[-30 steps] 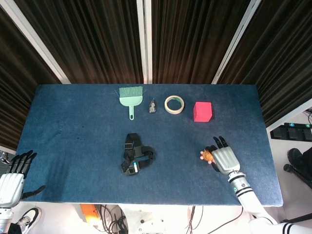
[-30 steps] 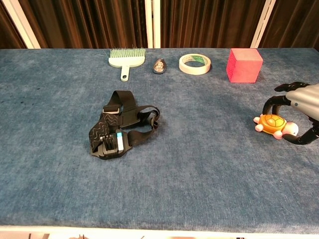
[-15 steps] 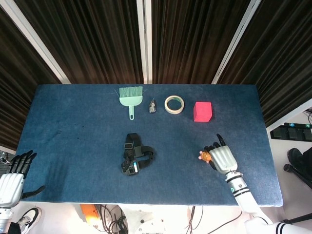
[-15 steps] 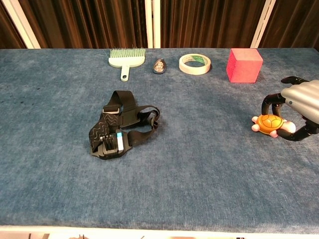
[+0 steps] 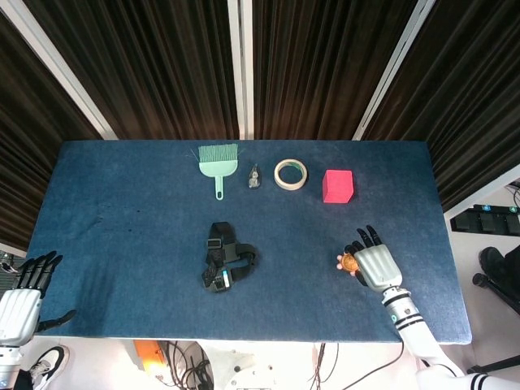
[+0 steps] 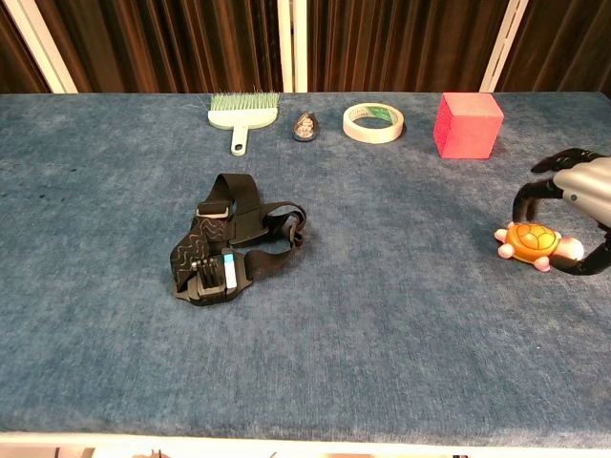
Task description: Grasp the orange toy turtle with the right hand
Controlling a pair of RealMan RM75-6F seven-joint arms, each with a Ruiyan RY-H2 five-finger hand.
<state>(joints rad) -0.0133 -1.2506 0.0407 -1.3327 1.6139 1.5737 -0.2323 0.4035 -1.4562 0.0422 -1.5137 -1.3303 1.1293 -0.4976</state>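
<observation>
The orange toy turtle [image 6: 530,240] sits at the right side of the blue table, about midway between the front and back edges; the head view shows only a sliver of the turtle [image 5: 348,262]. My right hand [image 5: 372,264] cups it from the right. In the chest view the right hand [image 6: 584,183] arches its dark fingers [image 6: 531,194] over the shell while the thumb lies against the turtle's pale head, so the toy is gripped between them. My left hand [image 5: 20,302] hangs off the table's front left corner, holding nothing, with its fingers spread.
A black head strap with an empty camera [image 6: 229,250] mount lies mid-table. Along the back edge stand a green hand brush [image 6: 242,112], a small dark figurine [image 6: 305,126], a roll of tape [image 6: 373,122] and a red cube [image 6: 467,125].
The right hand and the turtle have shifted together slightly to the right, and the turtle's pale head shows again beside the thumb. The left hand has not moved.
</observation>
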